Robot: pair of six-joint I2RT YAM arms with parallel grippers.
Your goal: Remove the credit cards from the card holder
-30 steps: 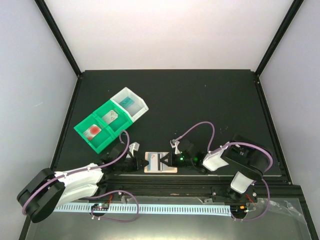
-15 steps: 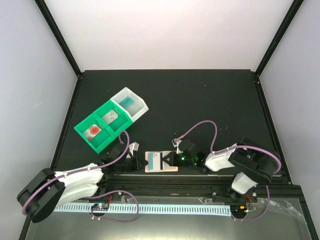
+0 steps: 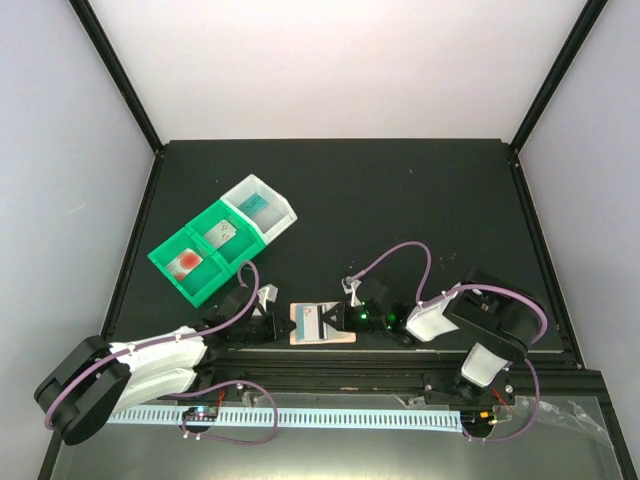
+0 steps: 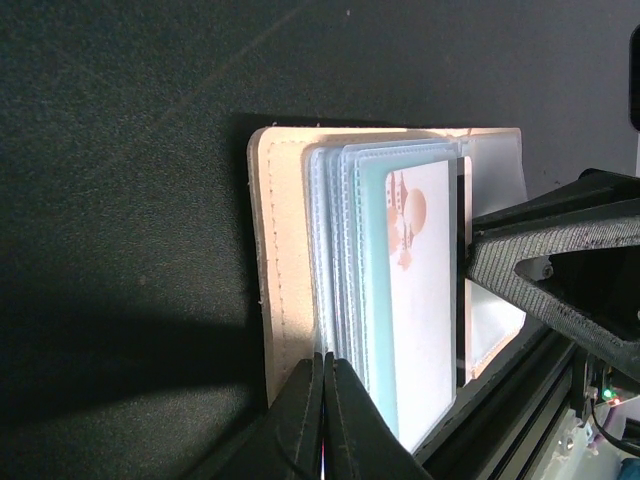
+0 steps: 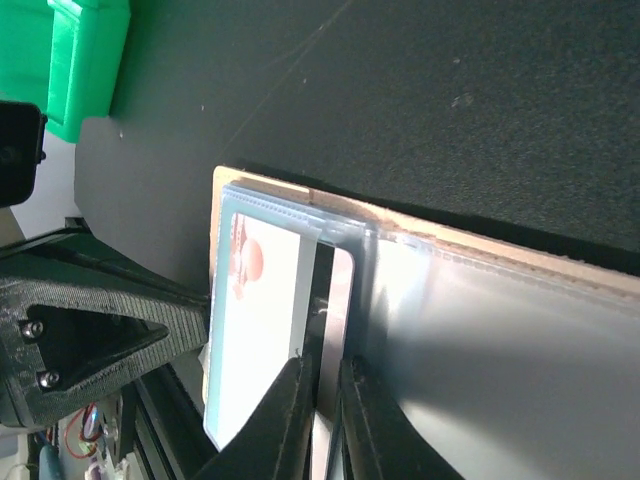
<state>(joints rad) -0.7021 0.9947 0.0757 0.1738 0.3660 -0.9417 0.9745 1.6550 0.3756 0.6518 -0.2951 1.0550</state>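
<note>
Peach-tan card holder [image 3: 320, 338] flat, long axis L-R

My left claw [image 4: 325, 405] is at bottom centre, fingertips pinched together on the near edge of the card holder [image 4: 285, 250], right where the pale blue sleeves start; can't tell if a sleeve is caught between them. The holder lies flat on the dark worktop [image 4: 130, 150], peach rim to the left, and a teal-edged white credit card [image 4: 420, 300] with a reddish-brown print sticks out of the sleeves. The right claw [image 4: 495, 258] comes in from the right, black tip at that card's edge.
</note>
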